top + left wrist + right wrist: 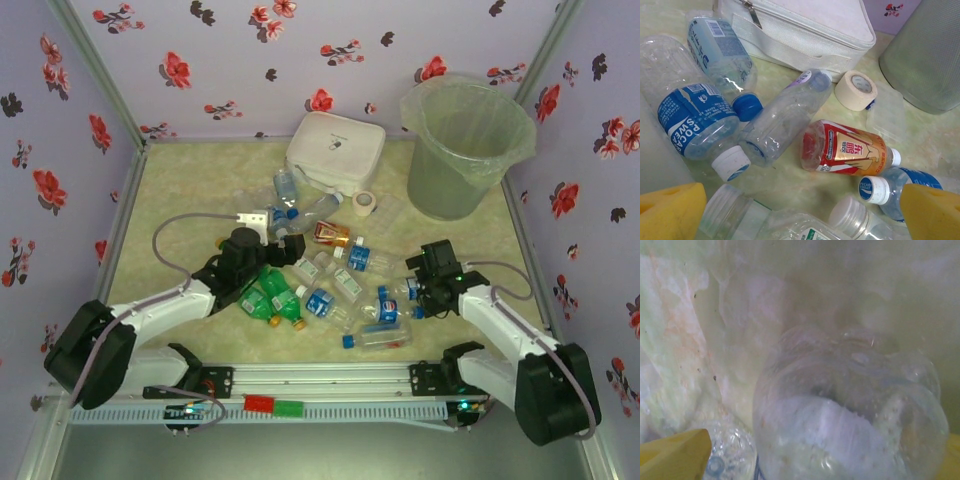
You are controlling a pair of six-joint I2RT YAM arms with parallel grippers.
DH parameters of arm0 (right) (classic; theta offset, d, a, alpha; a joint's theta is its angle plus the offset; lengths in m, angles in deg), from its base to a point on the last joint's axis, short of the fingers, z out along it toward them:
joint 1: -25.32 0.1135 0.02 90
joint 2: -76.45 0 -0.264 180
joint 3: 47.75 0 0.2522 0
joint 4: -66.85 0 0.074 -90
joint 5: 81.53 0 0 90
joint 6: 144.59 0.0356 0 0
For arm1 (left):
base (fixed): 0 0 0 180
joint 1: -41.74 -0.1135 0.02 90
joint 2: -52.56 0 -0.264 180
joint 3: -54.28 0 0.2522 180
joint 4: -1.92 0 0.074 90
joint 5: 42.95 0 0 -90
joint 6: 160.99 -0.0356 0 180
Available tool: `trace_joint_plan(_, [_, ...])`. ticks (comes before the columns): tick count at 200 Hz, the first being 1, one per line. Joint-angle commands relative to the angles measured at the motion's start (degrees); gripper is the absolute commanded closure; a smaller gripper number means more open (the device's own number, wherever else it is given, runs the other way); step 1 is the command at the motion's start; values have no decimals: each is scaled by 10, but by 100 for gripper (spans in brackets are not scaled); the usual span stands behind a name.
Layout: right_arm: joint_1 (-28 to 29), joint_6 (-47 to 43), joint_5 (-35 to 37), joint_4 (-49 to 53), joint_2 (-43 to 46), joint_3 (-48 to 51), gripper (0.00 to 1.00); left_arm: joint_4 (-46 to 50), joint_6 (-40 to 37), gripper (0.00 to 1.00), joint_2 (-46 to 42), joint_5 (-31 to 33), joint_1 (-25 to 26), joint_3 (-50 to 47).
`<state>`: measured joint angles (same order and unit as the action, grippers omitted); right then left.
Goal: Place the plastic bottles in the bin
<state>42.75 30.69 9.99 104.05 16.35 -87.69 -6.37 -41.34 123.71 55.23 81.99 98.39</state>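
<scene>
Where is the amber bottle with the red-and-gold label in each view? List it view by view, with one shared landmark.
Top external: amber bottle mid-table, among the scattered bottles.
Left wrist: amber bottle centre-right, lying on its side, cap to the right.
Right wrist: a clear bottle close to the lens.
Shared landmark: the tape roll, just beyond the amber bottle.

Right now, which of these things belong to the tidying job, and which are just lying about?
Part of the job:
bottles, scattered on the table
bin

Just lying about:
white box
tape roll
</scene>
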Motion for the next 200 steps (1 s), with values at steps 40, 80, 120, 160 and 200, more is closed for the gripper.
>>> trace_joint_plan(40, [2,37,33,-76,-63,10,14,-12,-4,0,-23,42,3,2])
trace_joint_plan(80, [2,42,46,-87,-56,16,33,-10,0,0,-26,51,3,-4])
trace_joint_plan(120, [1,-6,52,-103,-41,-7,48,-3,-1,0,-29,70,2,0])
trace_joint_plan(160, [-2,-118,68,-85,-14,-83,48,1,1,0,-46,81,-10,-2])
trace_joint_plan(200, [-2,-291,77,-29,-13,-235,54,23,9,0,-77,81,-43,-7])
